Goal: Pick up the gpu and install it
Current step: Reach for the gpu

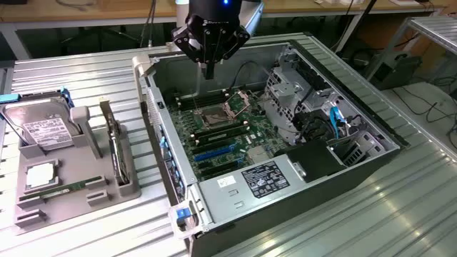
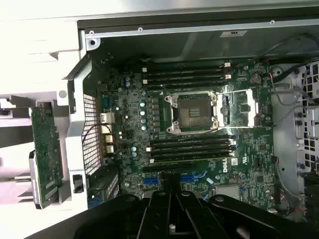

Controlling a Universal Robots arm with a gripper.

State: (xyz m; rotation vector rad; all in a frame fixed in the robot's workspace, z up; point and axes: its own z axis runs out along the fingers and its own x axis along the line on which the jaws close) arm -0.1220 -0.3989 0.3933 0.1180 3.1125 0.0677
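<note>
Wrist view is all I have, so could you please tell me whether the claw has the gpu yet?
Observer: No. The claw is shut on nothing, hanging above the open computer case.
Operator: Thank you. Where does the gpu sit?
Observer: The gpu stands on edge in a grey tray, at the exterior view's left of the case.
Operator: What else is in that tray?
Observer: A hard drive, a processor and a memory stick.

You have the open computer case (image 1: 153, 101) mid-frame (CPU socket (image 1: 214, 115) lid open). Hard drive (image 1: 39, 128) stands in grey tray (image 1: 75, 209), exterior view's left.
</note>
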